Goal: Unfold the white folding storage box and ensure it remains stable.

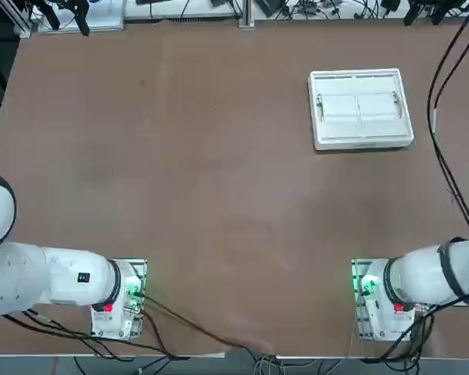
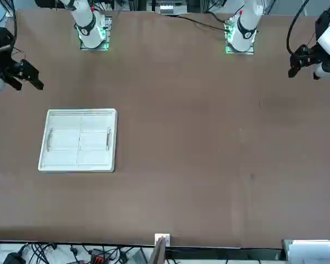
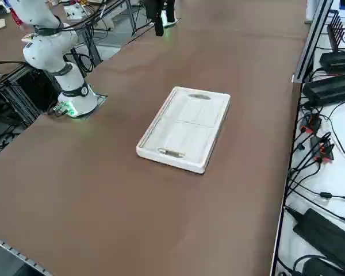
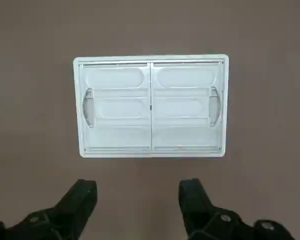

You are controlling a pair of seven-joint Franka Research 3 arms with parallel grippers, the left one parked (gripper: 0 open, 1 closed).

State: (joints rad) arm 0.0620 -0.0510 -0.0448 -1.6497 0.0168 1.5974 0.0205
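Note:
The white folding storage box (image 1: 360, 108) lies folded flat on the brown table, in the far right part of the top view. Its wall panels are collapsed inside the thick rim, as the front view (image 2: 78, 139) and the right side view (image 3: 185, 127) show. In the right wrist view the box (image 4: 151, 106) is seen whole from above, beyond the fingertips. My right gripper (image 4: 140, 200) is open and holds nothing. It hovers well above the table on the robot's side of the box, apart from it, and appears at the left edge of the front view (image 2: 33, 80).
The right arm's base (image 1: 379, 301) stands at the table's near edge, with a black cable (image 1: 445, 117) running along the right side. Power bricks and cables (image 3: 328, 86) lie off the table beyond the box. Bare brown tabletop (image 1: 203, 180) surrounds the box.

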